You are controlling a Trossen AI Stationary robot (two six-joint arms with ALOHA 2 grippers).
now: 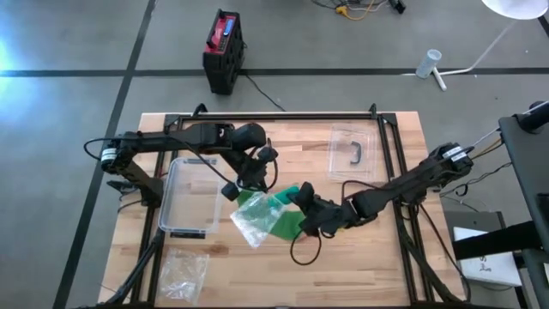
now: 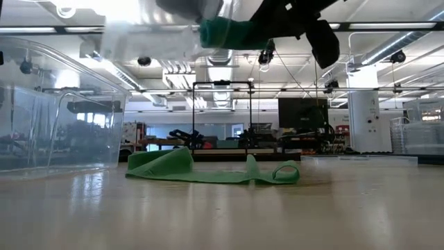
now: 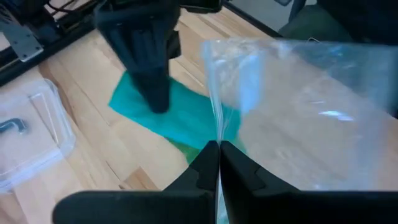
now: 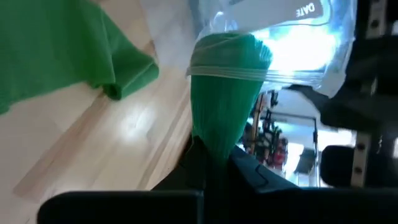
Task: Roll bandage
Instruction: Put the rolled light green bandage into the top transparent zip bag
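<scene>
My left gripper point(image 1: 243, 186) is shut on a clear plastic bag point(image 1: 251, 219), held above the table's middle; the bag also shows in the left wrist view point(image 3: 298, 106). My right gripper point(image 1: 302, 203) is shut on a rolled green bandage point(image 4: 225, 93). The roll's far end meets the bag's mouth point(image 4: 227, 70). The roll and the bag show high in the low view point(image 2: 229, 31). A loose green bandage point(image 2: 208, 170) point(image 1: 287, 225) lies flat on the table under both grippers. My left gripper pinches an edge of the clear bag point(image 3: 216, 134) between its two fingers. The bag is lifted clear of the table and spreads out beyond the fingers. My right gripper pinches the green roll's near end point(image 4: 214, 146) between its two fingers, which lie along it. The roll is lifted clear and points toward the bag, its far end point(image 4: 230, 46) at the bag's mouth.
A clear tub point(image 1: 190, 197) stands left of the grippers. A clear lid with a dark handle point(image 1: 353, 153) lies at the far right. Another plastic bag point(image 1: 184, 273) lies at the near left corner. Black frame rails point(image 1: 274, 116) run along the table's far edge.
</scene>
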